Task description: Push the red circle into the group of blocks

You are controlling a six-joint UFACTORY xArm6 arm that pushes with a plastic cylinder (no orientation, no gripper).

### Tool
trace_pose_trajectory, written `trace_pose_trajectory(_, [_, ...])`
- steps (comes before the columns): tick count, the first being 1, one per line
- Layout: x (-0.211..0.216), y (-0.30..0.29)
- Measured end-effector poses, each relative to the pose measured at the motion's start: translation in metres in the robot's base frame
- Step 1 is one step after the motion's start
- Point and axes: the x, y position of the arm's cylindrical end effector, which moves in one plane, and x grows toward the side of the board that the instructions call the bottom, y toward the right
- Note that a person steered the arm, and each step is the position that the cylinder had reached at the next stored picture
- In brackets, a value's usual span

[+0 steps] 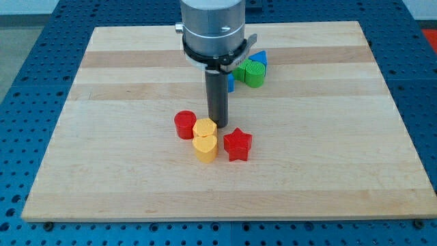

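The red circle (184, 125) stands on the wooden board (102, 137) a little left of centre. It touches a yellow hexagon-like block (205, 128) on its right. A second yellow block (205, 147) sits just below that one, and a red star (237, 144) lies to the right. My tip (218, 124) stands just right of the upper yellow block and above the red star, apart from the red circle.
A green block (251, 73) and a blue block (260, 59) sit near the view's top, right of the rod. Another blue block (231, 82) is partly hidden behind the rod. The arm's grey body (212, 27) hangs over the board's top middle.
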Motion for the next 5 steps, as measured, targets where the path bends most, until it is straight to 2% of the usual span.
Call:
trace_pose_trajectory(1, [-0.004,0.0])
trace_pose_trajectory(2, [-0.029,-0.004])
trace_pose_trajectory(3, [-0.042,-0.032])
trace_pose_trajectory(4, [-0.041,-0.092])
trace_pose_trajectory(5, [-0.019,-0.124])
